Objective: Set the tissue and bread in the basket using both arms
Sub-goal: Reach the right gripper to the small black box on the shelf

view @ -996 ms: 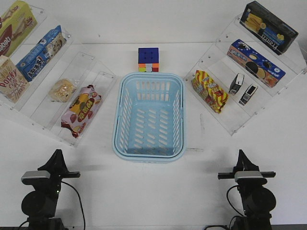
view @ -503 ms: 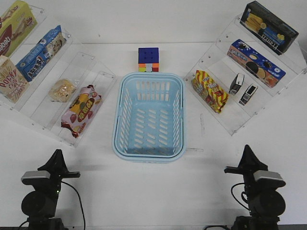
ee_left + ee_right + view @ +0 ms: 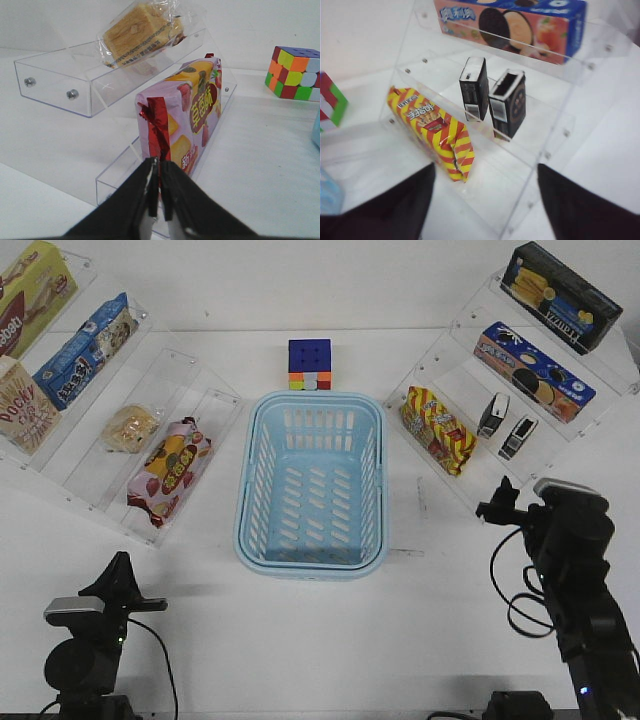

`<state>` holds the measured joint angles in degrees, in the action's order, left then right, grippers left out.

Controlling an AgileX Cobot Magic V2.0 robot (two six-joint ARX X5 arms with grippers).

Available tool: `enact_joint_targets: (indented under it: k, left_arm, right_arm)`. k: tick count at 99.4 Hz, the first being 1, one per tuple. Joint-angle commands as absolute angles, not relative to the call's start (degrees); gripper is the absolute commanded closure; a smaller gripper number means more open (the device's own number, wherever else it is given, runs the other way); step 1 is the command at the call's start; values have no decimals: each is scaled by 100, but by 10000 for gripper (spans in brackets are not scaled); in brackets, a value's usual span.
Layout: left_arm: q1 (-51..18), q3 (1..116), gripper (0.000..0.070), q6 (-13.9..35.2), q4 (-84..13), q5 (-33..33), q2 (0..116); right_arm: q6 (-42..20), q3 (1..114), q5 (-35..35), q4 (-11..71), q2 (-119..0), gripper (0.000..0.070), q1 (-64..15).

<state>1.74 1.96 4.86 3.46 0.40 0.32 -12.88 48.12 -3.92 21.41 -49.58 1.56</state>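
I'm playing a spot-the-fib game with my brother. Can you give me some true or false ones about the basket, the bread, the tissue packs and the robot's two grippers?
1. The basket has nothing in it. True.
2. The bread is already in the basket. False: it sits on the clear shelf on the robot's left side.
3. Two tissue packs stand side by side on a clear shelf. True.
4. The right gripper is closed on a tissue pack. False: its fingers are spread wide and hold nothing.
5. The left gripper has its fingers pressed together. True.
6. The colourful cube is inside the basket. False: it sits on the table behind it.
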Motion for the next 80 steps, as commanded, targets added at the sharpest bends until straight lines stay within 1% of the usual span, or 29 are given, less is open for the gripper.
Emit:
enact_joint_targets:
  k: [1,14,35,48,71,75,80]
  left_arm:
    - [176,80,699,410,438,62,27]
    - [176,80,699,410,438,62,27]
    - [176,80,699,410,438,62,27]
    - [176,80,699,410,438,62,27]
    - [176,80,699,410,438,62,27]
    - [176,80,699,410,440,62,27]
    - [176,80,699,410,438,62,27]
  right_arm:
    - [-996,5164,-421,2016,-5485,176,163]
    - [-873,5732,-530,1975,-6410,177,163]
    - [-565,6401,-996,1955,-7647,177,167]
    - [-504,6549,-1055,1667,-8119,177,263]
    - [-517,6569,-985,1323,-8593,181,489]
    - [-519,6569,-934,1288,-8641,220,528]
    - [-530,6569,-880,1269,-8674,318,578]
